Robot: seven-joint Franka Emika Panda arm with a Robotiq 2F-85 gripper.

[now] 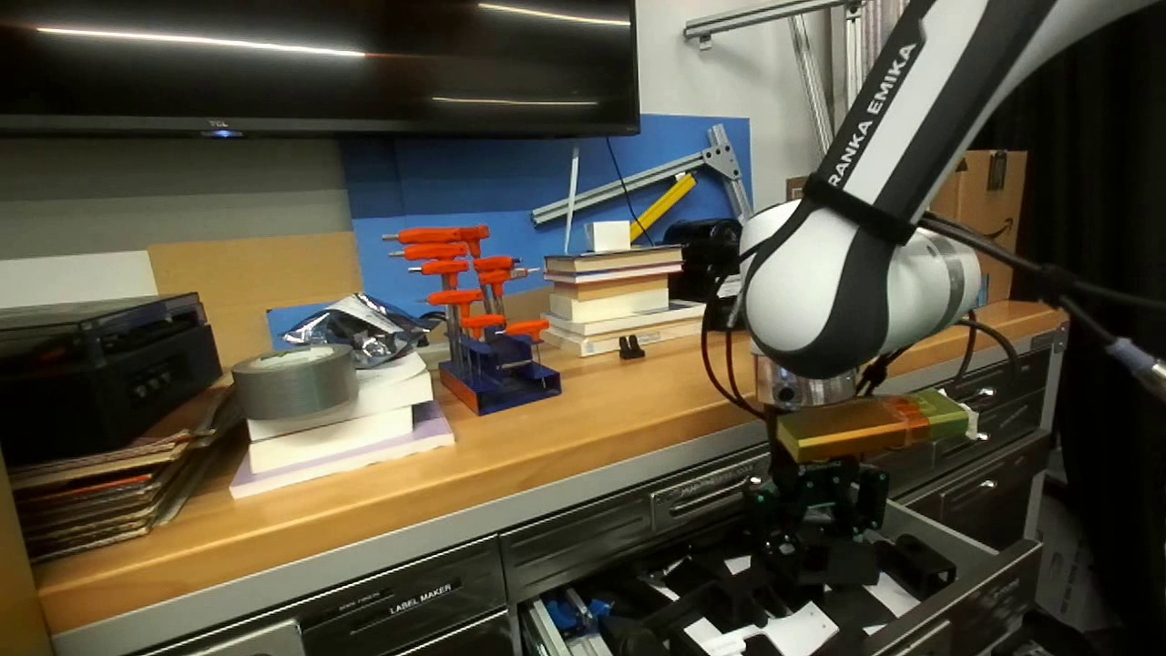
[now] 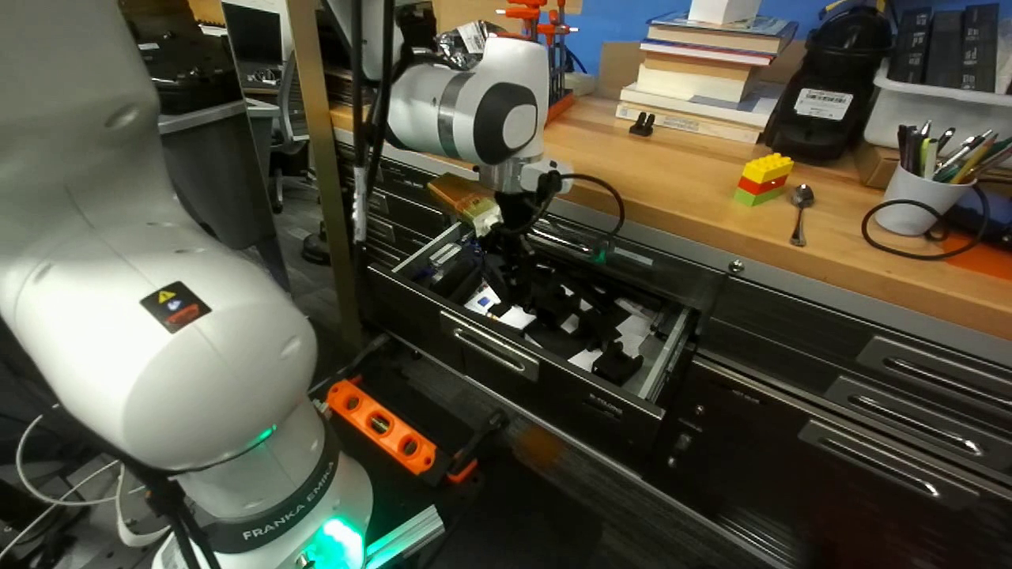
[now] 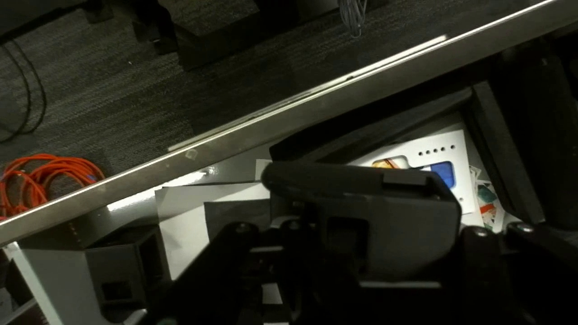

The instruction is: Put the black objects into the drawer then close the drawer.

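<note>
A tape roll tops books; a spoon lies by toy bricks (yellow topmost).

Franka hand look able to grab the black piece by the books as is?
Probably not: the hand is down at the open drawer and seems to grip a black part. Once that is released, likely yes: the black piece stands uncovered in front of the books.
</note>
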